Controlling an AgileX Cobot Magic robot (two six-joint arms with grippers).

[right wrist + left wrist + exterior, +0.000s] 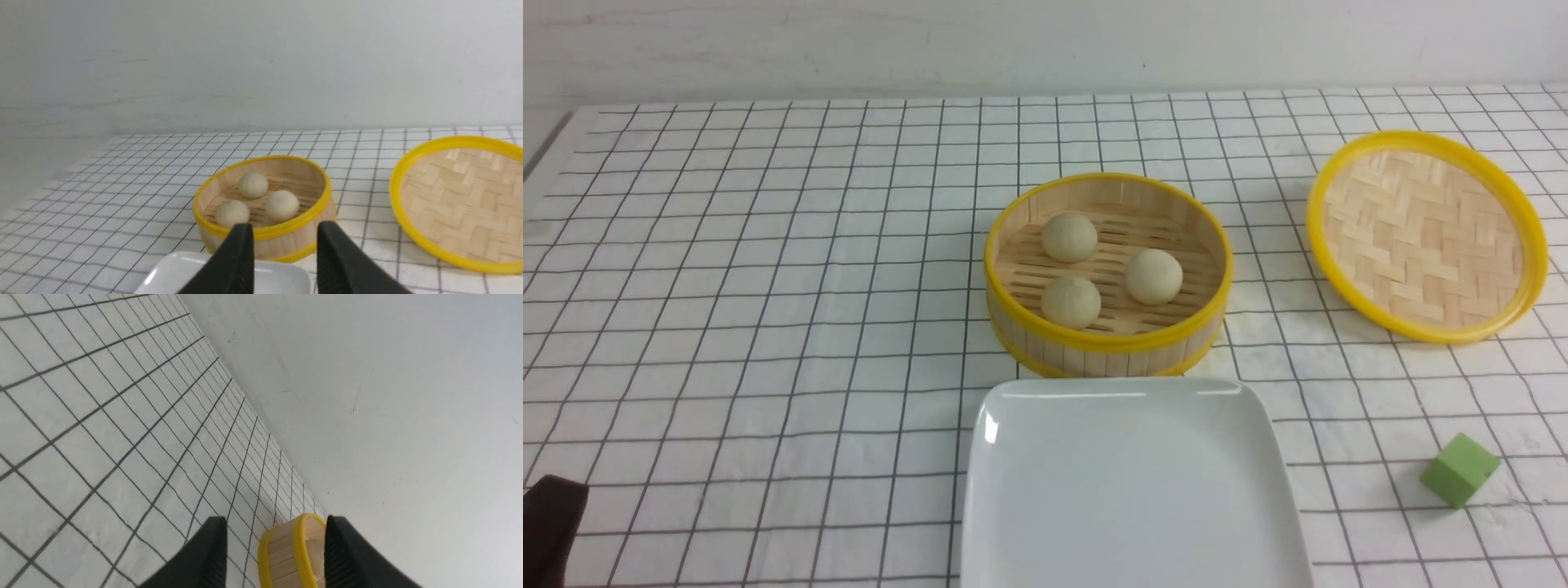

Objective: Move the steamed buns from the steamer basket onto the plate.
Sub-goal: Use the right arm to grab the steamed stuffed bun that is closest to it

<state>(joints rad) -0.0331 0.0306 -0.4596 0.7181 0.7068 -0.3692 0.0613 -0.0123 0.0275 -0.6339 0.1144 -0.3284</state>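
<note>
Three off-white steamed buns [1069, 237] [1153, 276] [1070, 300] lie in the round bamboo steamer basket [1094, 355] at the table's middle. The glossy white plate [1131, 490] lies bare just in front of the basket. My right gripper [285, 225] is open and empty, high over the plate [184, 273], short of the basket [278, 245] and its buns [282, 205]. My left gripper [276, 518] is open and empty, tilted up, with the basket's wall [286, 551] far off between its fingers. Only a dark part of the left arm [551, 523] shows at the front left.
The woven yellow-rimmed lid [1425, 233] lies inside-up at the back right and also shows in the right wrist view [461, 196]. A green cube [1460, 469] sits at the front right. A checked cloth [768, 327] covers the table. A white wall stands behind.
</note>
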